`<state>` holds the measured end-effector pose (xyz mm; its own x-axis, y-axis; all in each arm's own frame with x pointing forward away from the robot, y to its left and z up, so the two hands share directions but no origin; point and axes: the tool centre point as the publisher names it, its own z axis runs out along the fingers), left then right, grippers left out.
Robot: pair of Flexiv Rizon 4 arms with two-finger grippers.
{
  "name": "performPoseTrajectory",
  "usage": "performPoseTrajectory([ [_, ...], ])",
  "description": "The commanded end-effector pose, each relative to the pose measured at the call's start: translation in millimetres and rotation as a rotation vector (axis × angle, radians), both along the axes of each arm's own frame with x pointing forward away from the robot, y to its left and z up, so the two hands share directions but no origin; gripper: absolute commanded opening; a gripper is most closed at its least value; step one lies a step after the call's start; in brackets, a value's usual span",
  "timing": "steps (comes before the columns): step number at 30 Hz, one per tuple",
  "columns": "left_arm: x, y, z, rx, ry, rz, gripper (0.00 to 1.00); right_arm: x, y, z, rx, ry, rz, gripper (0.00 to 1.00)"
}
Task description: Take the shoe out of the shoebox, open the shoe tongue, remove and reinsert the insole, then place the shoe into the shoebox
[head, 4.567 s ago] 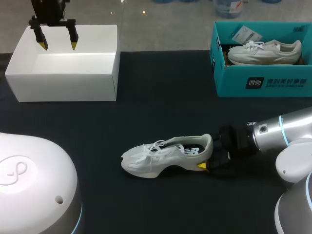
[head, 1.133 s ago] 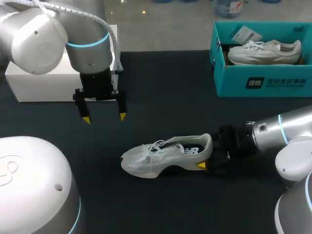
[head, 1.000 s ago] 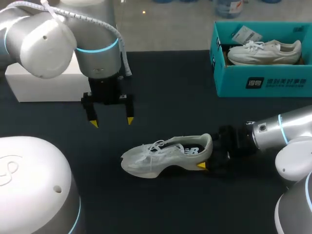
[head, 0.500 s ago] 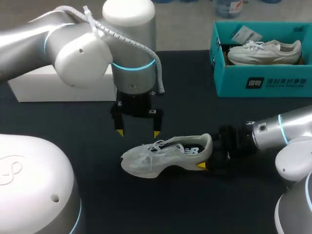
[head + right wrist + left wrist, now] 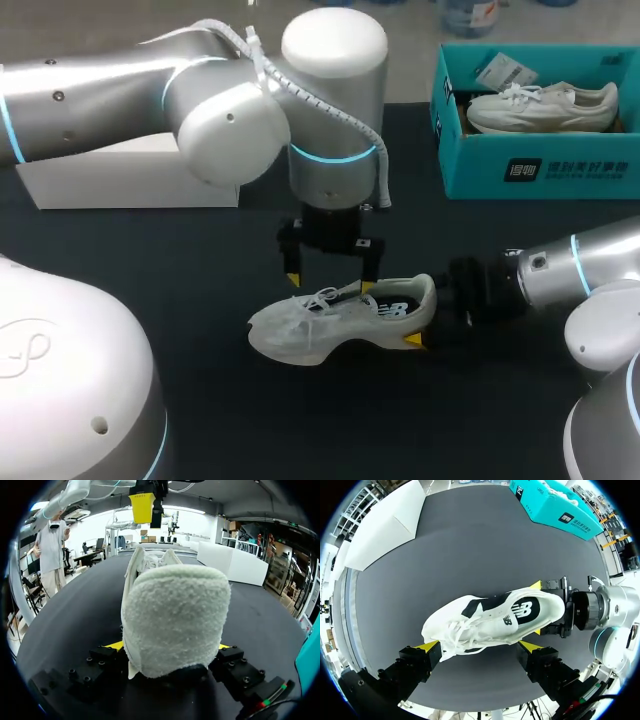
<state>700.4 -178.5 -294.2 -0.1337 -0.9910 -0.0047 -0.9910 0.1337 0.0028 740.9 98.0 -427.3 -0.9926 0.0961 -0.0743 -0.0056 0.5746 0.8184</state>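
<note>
A white sneaker (image 5: 320,325) lies upright on the black table, toe pointing left. My right gripper (image 5: 425,315) comes in from the right and is shut on its heel. In the right wrist view the padded heel (image 5: 175,615) fills the gap between both yellow tips of the right gripper (image 5: 170,647). My left gripper (image 5: 330,284) hangs open just above the laces, one tip over the shoe's mouth. In the left wrist view the sneaker (image 5: 490,620) lies under and between the spread fingers of the left gripper (image 5: 479,646), and the right gripper (image 5: 540,607) clamps the heel beyond.
An open white box (image 5: 120,180) stands at the back left, partly hidden by my left arm. A teal shoebox (image 5: 540,165) at the back right holds another pale shoe (image 5: 540,105). Bare black tabletop surrounds the sneaker.
My left arm has swung from near the white box rightward and down, ending over the sneaker's laces, its fingers still spread. The right arm and the shoe have stayed put.
</note>
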Motion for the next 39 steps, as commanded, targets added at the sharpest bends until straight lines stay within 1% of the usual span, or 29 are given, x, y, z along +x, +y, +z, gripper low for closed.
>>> performPoseTrajectory([
  [1,5.4,-34.6,-13.8,0.047,-0.011,-0.006,1.00,0.0,1.7,-2.7,-0.001,-0.001,-0.001,0.00],
  [9,15.7,-57.4,-32.3,0.086,-0.057,-0.020,1.00,0.0,1.7,-2.7,-0.001,-0.001,-0.001,0.00],
  [16,30.0,-64.8,-46.7,0.115,-0.075,-0.013,1.00,0.0,1.7,-2.7,-0.001,-0.001,-0.001,0.00],
  [21,38.4,-60.5,-53.6,0.140,-0.073,-0.016,1.00,0.0,1.7,-2.7,-0.001,-0.001,-0.001,0.00],
  [26,38.8,-53.1,-62.3,0.166,-0.082,-0.029,1.00,0.0,1.7,-2.7,-0.001,-0.001,-0.001,0.00],
  [33,42.8,-43.5,-80.8,0.205,-0.088,-0.018,1.00,0.0,1.7,-2.7,-0.001,-0.001,-0.001,0.00],
  [39,44.2,-31.4,-86.9,0.236,-0.096,0.010,1.00,0.0,1.7,-2.7,-0.001,-0.001,-0.001,0.00],
])
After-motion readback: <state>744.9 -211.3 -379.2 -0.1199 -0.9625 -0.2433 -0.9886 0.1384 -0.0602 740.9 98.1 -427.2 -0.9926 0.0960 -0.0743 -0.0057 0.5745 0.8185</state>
